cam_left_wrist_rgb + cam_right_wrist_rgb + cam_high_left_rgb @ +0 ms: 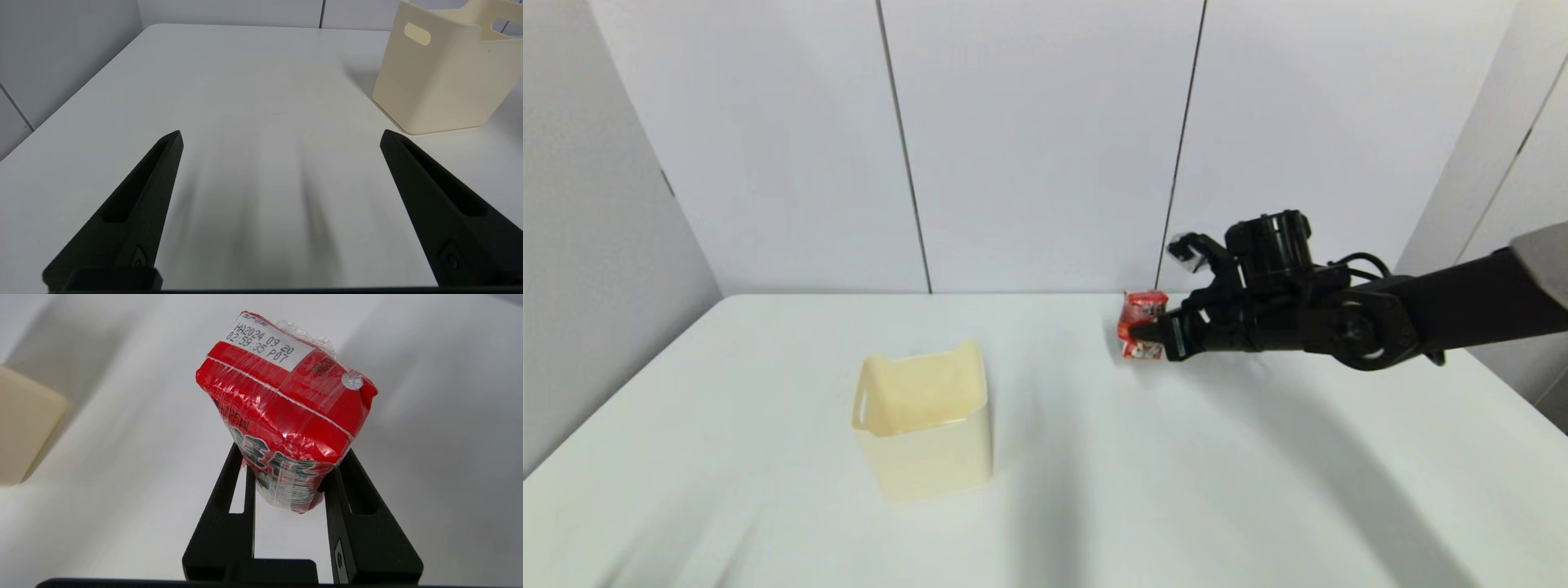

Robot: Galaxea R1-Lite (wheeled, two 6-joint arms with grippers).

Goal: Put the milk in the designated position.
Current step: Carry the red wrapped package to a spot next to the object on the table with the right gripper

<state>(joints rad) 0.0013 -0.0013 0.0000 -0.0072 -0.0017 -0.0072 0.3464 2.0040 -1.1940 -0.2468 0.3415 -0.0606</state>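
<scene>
A white table (1094, 490) stands before pale wall panels. The right arm reaches in from the right side across the far part of the table, and the right gripper (1147, 331) is clamped on the milk (1141, 325), a small red carton wrapped in clear film. In the right wrist view the two black fingers (229, 498) press against opposite sides of the milk (286, 416) near its lower end, and the carton sits tilted between them, its red top with a white date label facing the camera and dark and white print showing on its front. In the head view the milk is a little right of the middle of the table, close to the back edge; whether its base touches the surface cannot be told. A cream bin (925, 420) with handle cutouts stands upright on the table, well apart from the milk, toward the robot's left and nearer the robot. The left gripper (282, 139) hovers low over bare tabletop with its fingers (139, 200) spread wide apart and holding nothing, the bin (441, 77) standing near it.
</scene>
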